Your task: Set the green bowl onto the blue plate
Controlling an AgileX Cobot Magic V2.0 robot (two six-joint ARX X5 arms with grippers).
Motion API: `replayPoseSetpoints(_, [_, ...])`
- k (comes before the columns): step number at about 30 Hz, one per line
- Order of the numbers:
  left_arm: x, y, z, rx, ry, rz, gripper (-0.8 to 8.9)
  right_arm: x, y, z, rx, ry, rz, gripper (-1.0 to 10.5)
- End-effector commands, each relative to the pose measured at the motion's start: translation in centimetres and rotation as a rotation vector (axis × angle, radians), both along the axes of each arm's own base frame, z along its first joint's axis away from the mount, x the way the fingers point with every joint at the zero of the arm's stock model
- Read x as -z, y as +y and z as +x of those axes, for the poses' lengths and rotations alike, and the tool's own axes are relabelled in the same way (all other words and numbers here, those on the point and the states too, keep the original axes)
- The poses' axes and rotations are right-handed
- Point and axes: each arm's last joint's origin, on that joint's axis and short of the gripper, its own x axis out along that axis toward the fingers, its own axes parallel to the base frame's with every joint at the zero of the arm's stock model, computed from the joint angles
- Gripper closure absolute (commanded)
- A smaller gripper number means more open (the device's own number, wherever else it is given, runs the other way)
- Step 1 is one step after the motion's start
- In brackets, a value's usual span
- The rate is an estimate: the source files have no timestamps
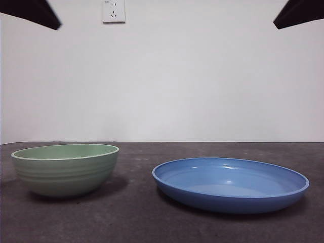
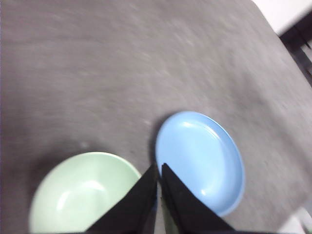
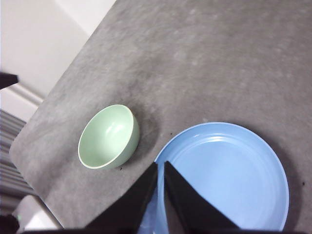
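The green bowl (image 1: 66, 168) stands upright and empty on the dark table at the left, apart from the blue plate (image 1: 230, 183) at the right. The left wrist view looks down on the bowl (image 2: 85, 192) and the plate (image 2: 200, 161) from high above, with my left gripper (image 2: 159, 168) shut and holding nothing. Over the plate's (image 3: 229, 175) near rim hangs my right gripper (image 3: 161, 165), also shut and empty, with the bowl (image 3: 108, 136) off to one side. Both arms show only as black tips at the front view's top corners.
The dark grey table (image 1: 152, 223) runs back to a white wall with a socket (image 1: 114, 11). Table edges (image 3: 58, 92) and a dark frame (image 2: 297, 39) beyond them appear in the wrist views.
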Motion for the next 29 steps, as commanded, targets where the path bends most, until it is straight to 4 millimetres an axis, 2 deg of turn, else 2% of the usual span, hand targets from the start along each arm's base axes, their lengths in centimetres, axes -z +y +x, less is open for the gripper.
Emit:
replayPoseSetpoints(1, [-0.42, -0.58, 0.35, 0.048, -0.028, 0.009, 7.84, -0.42, 0.12, 0.07, -0.022, -0.036, -0.019, 9.3])
replayPoseSetpoints(7, [-0.12, -1.01, 0.58, 0.073, -0.027, 0.024, 7.78, -0.44, 0.15, 0.08, -0.024, -0.040, -0.020, 9.2])
replayPoseSetpoints(8, [-0.14, -1.01, 0.60, 0.074, -0.030, 0.024, 7.60, -0.45, 0.15, 0.09, -0.026, -0.045, -0.023, 8.8])
replayPoseSetpoints(10, [-0.17, -1.02, 0.62, 0.074, -0.036, 0.024, 6.61, -0.44, 0.14, 0.10, -0.025, -0.048, -0.027, 7.4])
replayPoseSetpoints(14, [-0.21, -1.03, 0.65, 0.075, -0.043, 0.025, 3.09, -0.44, 0.13, 0.11, -0.020, -0.048, -0.030, 4.4])
replayPoseSetpoints(17, [-0.24, -1.03, 0.67, 0.075, -0.048, 0.025, 1.81, -0.48, 0.14, 0.14, -0.021, -0.054, -0.029, 3.9])
replayPoseSetpoints(21, [-0.34, -1.06, 0.76, 0.074, -0.061, 0.021, 1.82, -0.48, 0.13, 0.15, -0.018, -0.055, -0.030, 3.9])
replayPoseSetpoints(24, [-0.32, -1.08, 0.82, 0.073, -0.061, 0.020, 1.82, -0.44, 0.04, 0.23, 0.022, -0.055, -0.054, 3.3])
replayPoseSetpoints(29, [0.16, -0.97, 1.20, 0.020, -0.025, 0.048, 1.82, -0.43, 0.03, 0.23, 0.025, -0.054, -0.054, 3.3])
